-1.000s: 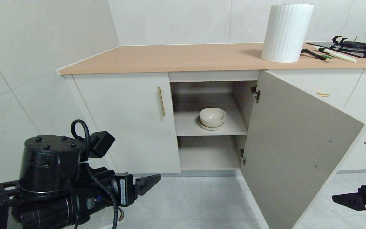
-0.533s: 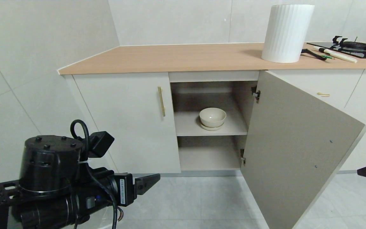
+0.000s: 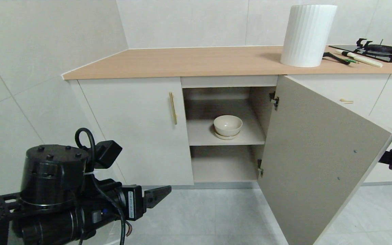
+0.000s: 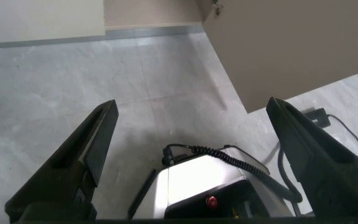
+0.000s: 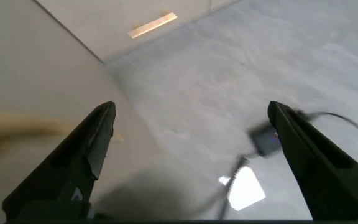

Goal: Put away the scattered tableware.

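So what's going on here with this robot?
The robot is moving its right tool to the cupboard door. A bowl sits on a small plate on the upper shelf, and the cupboard door stands wide open. The left tool hangs open and empty low above the floor. The right tool, also open and empty, is by the door's outer edge, perhaps to close it. Utensils lie on the counter by the stove.

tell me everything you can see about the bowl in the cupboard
The bowl is small, round and cream, glossy like ceramic, and its inside looks empty. It stands upright on a matching saucer, which sits on the upper shelf of the open cabinet, about mid-shelf and clear of the walls. Only the saucer touches it.
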